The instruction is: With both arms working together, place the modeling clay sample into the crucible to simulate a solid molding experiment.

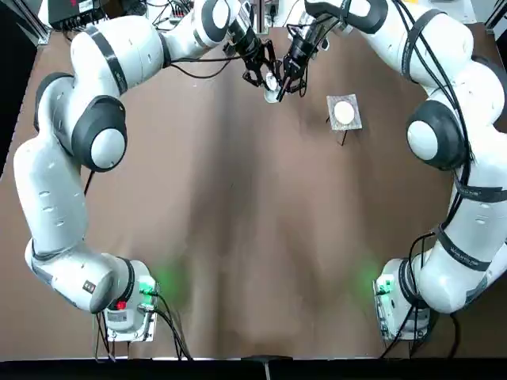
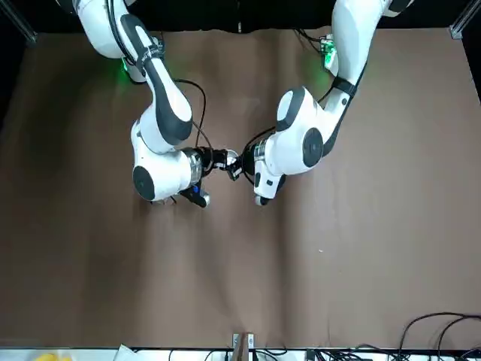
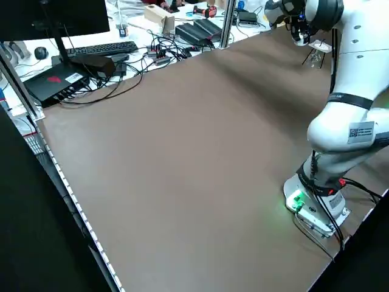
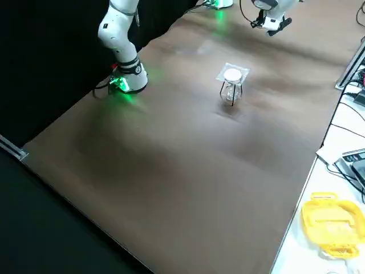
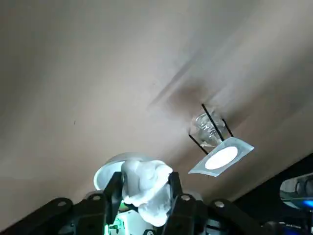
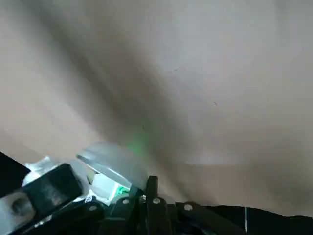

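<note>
The modeling clay sample (image 5: 145,191), a whitish irregular lump, sits between the fingers of my left gripper (image 5: 144,183), which is shut on it. Right behind the lump is the round white crucible (image 5: 108,169). My right gripper (image 6: 150,188) is shut on the rim of the crucible (image 6: 115,161) and holds it above the table. In the top view, both grippers meet at the far middle of the table: left gripper (image 1: 265,77), right gripper (image 1: 280,87), with the crucible (image 1: 272,96) just below them. The clay hangs close over the cup's mouth.
A square grey translucent plate (image 1: 344,112) on thin dark legs stands to the right of the grippers and carries a white round disc; it also shows as the plate (image 4: 232,75). Cables and equipment lie beyond the table's far edge.
</note>
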You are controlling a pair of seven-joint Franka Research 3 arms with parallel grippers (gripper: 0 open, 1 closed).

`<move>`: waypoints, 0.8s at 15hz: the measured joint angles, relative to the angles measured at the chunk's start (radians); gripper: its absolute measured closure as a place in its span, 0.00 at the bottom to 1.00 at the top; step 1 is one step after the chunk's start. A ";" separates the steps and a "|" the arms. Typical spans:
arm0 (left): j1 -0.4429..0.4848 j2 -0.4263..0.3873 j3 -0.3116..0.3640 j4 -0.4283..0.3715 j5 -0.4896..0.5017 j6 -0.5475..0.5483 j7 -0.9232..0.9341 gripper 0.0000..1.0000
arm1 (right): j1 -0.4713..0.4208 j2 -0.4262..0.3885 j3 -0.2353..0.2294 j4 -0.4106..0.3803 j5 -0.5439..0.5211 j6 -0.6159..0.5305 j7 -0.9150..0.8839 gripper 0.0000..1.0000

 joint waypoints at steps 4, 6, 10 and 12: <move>0.000 0.000 0.000 0.001 0.000 0.001 -0.024 0.30 | 0.000 0.000 0.000 0.000 0.006 0.000 -0.004 0.94; 0.000 0.000 0.002 0.002 0.000 0.001 -0.033 0.19 | -0.002 0.000 -0.003 0.000 0.036 0.002 -0.004 0.94; 0.000 0.001 0.004 0.002 0.000 0.001 -0.053 0.02 | -0.012 0.000 -0.006 0.001 0.059 0.005 -0.004 0.94; -0.001 0.001 0.004 0.002 0.000 0.001 -0.056 0.02 | -0.018 0.000 -0.008 0.001 0.059 0.023 -0.004 0.94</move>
